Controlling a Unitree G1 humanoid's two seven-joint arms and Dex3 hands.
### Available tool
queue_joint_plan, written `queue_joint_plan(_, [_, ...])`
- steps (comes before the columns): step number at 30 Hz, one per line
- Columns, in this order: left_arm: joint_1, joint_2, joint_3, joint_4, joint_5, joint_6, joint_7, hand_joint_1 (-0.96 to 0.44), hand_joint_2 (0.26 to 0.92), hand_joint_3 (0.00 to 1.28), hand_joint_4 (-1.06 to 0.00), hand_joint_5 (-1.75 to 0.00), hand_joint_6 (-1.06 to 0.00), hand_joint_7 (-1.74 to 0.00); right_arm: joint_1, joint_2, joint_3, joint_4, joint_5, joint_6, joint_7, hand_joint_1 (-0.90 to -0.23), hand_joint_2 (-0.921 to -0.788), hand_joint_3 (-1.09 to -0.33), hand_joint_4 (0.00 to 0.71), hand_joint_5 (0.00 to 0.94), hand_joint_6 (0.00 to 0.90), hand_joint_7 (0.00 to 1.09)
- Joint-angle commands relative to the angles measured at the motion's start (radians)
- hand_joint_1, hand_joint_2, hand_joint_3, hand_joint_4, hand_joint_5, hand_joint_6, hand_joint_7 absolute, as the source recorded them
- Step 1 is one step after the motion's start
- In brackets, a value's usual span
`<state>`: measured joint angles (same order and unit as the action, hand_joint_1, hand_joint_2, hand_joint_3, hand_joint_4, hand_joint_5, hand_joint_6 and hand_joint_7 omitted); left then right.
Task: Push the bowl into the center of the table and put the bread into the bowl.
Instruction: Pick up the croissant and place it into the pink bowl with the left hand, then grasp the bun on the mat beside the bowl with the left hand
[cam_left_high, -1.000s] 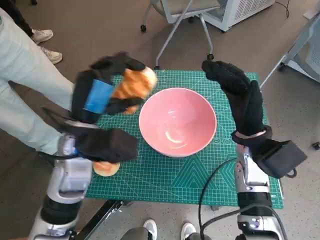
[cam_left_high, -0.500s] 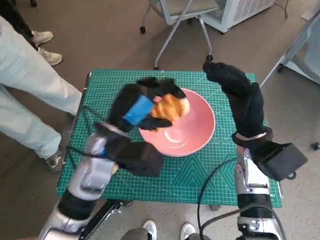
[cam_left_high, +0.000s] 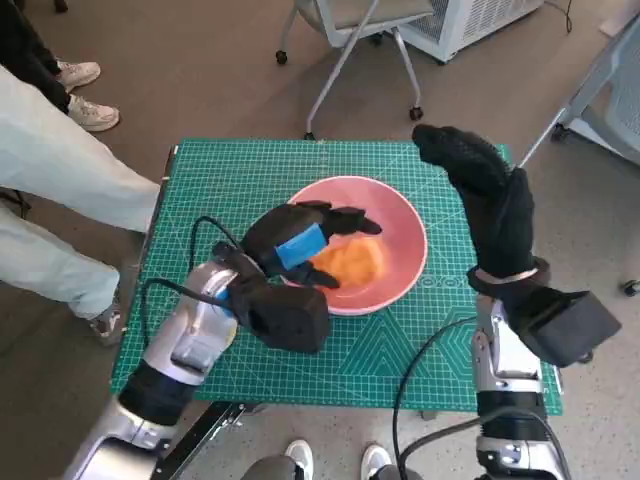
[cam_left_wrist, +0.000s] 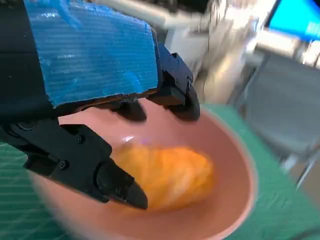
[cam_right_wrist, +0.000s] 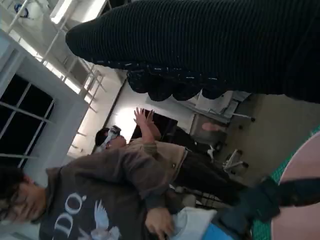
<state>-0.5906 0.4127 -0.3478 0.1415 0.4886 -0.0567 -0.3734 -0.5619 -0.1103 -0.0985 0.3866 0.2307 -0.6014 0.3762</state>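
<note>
— Left hand (cam_left_high: 300, 243) of mine hangs over the bowl (cam_left_high: 408, 222), fingers (cam_left_wrist: 172, 90) spread above the bread (cam_left_high: 348, 263), not closed on it.

— Where is the bread?

— Lying inside the pink bowl, on the side nearer me. It is a golden-orange, rounded loaf, blurred in my wrist view (cam_left_wrist: 167, 175).

— Which way does it lie?

— Its long axis looks to run roughly across the bowl, side to side; I cannot tell one end from the other.

— And the bowl?

— Near the middle of the green mat (cam_left_high: 230, 170).

— Your other hand?

— My right hand (cam_left_high: 485, 195), gloved, is raised beyond the bowl's right rim, fingers apart, holding nothing.

— Farther off?

— A person's pale trousers (cam_left_high: 60, 190) and a chair (cam_left_high: 355, 30).
</note>
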Motion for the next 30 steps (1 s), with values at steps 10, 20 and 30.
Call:
queue_joint_plan(10, [0.099,0.139,0.216,-0.164,-0.316,-0.15,-0.176,-0.3,0.847,0.0,-0.15,0.0,-0.27,-0.01,0.034,0.012,0.009,-0.005,-0.023,0.01,-0.03,-0.673,-0.921,-0.791,0.164,0.003,0.004,0.57])
queue_joint_plan(20, [0.234,0.282,0.457,-0.169,-0.548,-0.388,-0.262,-0.35,0.819,0.0,-0.17,-0.01,-0.33,-0.05,0.033,0.02,0.012,0.005,-0.025,0.006,-0.028,-0.671,-0.921,-0.791,0.164,0.002,0.005,0.57])
queue_joint_plan(30, [0.386,0.421,0.631,-0.172,-0.716,-0.436,-0.391,-0.38,0.765,0.0,-0.21,-0.03,-0.36,-0.09,0.024,0.017,0.013,0.005,-0.008,0.017,-0.013,-0.678,-0.921,-0.791,0.163,0.001,0.005,0.57])
